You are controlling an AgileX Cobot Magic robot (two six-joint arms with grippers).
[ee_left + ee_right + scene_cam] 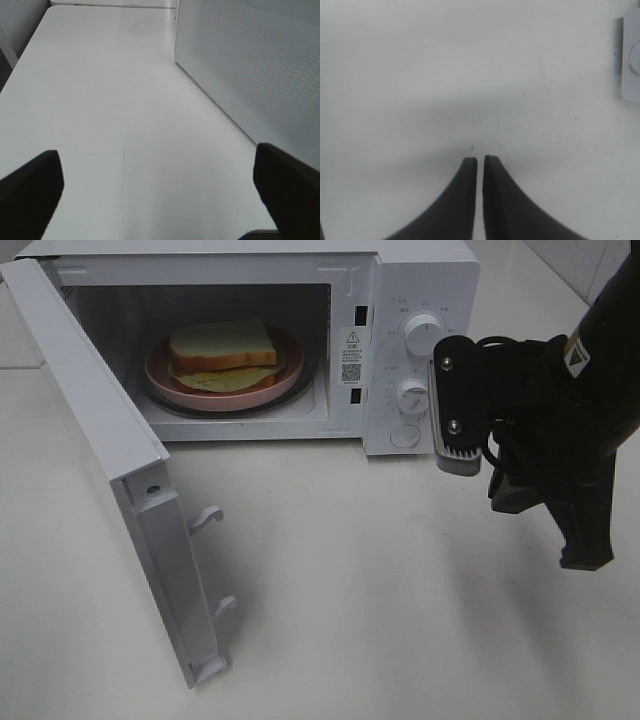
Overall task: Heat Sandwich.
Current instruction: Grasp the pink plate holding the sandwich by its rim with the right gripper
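The sandwich [222, 348], two white bread slices with yellow cheese showing between them, lies on a round pink plate [160, 375] inside the open microwave [420, 280]. My right gripper [458, 458] hangs just in front of the microwave's control panel, right of the lower knob [411, 395]. In the right wrist view my right gripper [480, 160] is shut, its dark fingers nearly touching over bare table, with nothing between them. My left gripper [157, 165] is open wide and empty above the white table, next to a perforated white wall [250, 75]. The left arm is outside the high view.
The microwave door [110, 440] swings out to the front left, its latch hooks [205, 518] sticking out toward the middle. An upper knob [418, 332] sits on the control panel. White table [350, 590] lies in front of the oven.
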